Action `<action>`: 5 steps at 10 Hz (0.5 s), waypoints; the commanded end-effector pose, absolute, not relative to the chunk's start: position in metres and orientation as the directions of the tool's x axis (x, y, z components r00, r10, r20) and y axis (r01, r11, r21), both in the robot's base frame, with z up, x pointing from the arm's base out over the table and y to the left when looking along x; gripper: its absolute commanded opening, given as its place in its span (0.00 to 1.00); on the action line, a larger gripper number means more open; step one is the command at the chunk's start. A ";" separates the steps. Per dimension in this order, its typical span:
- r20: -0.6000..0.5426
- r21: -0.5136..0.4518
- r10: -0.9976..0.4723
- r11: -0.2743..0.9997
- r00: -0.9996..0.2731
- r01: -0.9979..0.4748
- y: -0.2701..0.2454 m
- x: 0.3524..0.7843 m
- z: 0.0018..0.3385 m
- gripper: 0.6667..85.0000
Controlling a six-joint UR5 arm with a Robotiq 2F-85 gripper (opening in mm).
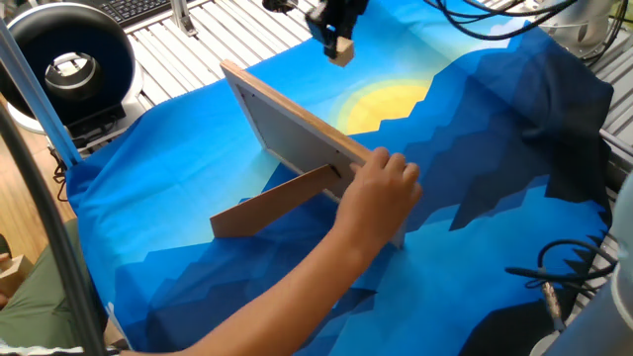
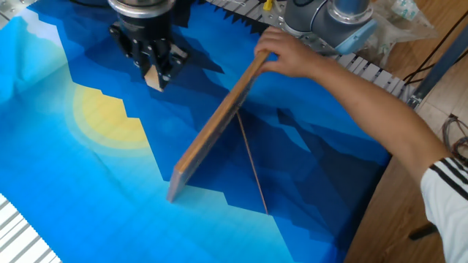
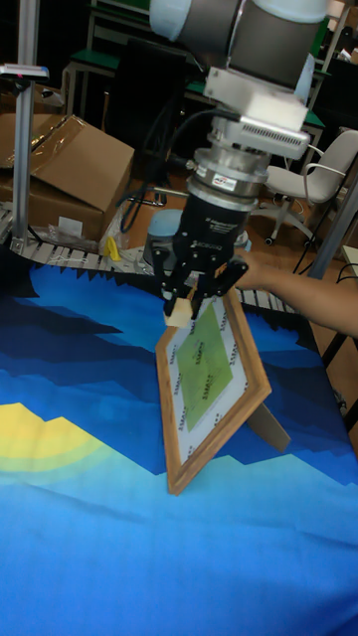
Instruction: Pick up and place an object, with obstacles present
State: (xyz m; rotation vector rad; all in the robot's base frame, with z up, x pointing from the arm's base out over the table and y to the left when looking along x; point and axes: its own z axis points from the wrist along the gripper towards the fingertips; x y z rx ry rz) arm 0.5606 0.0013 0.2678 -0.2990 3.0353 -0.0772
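Note:
The object, a tiny tan wooden cube [image 1: 343, 52] [image 2: 154, 79] [image 3: 179, 314], hangs in the air with my gripper [image 1: 339, 42] [image 2: 156, 69] [image 3: 189, 298] shut on it. It is above the blue cloth, near the far top corner of the obstacle. The obstacle is a large wood-edged board [image 1: 297, 138] [image 2: 216, 128] [image 3: 212, 383] standing tilted on its brown cardboard prop [image 1: 272, 206] [image 3: 268, 427]. A person's hand [image 1: 381, 188] [image 2: 281, 55] holds the board's other end.
A blue cloth with a yellow sun patch [image 1: 386, 104] [image 2: 106, 120] covers the table. A black round device [image 1: 67, 59] stands at the left beyond the cloth. Cables [image 1: 554, 272] lie at the right. The robot base [image 2: 340, 22] is behind the person's arm [image 2: 380, 124].

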 end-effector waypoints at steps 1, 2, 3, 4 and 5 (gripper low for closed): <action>-0.194 -0.039 -0.268 0.963 -0.944 -0.265 0.028 0.586 0.279 0.01; -0.224 -0.040 -0.302 0.953 -0.927 -0.301 0.032 0.593 0.280 0.01; -0.236 -0.027 -0.330 0.943 -0.914 -0.333 0.038 0.594 0.281 0.01; -0.232 0.006 -0.347 0.934 -0.909 -0.358 0.043 0.587 0.286 0.01; -0.183 0.023 -0.349 0.933 -0.919 -0.358 0.036 0.565 0.313 0.01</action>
